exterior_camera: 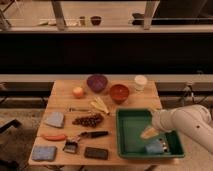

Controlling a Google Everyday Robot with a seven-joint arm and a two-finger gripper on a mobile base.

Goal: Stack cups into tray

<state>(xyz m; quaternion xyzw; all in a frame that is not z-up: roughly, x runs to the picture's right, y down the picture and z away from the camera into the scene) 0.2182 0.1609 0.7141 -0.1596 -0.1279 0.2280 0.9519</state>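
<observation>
Green tray (131,131): blue cup (153,147) under end effector (161,145).

A wooden table (64,95) stands before a dark railing (100,30), with seemingly pale floor beyond.

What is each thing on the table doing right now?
light blue cup: inside the green tray, by the pincer.
green tray: flat on the table.
pincer: above the tray.
cream-white cup: upright on the table, outside the tray.
purple bowl: upright.
red-orange bowl: upright.
</observation>
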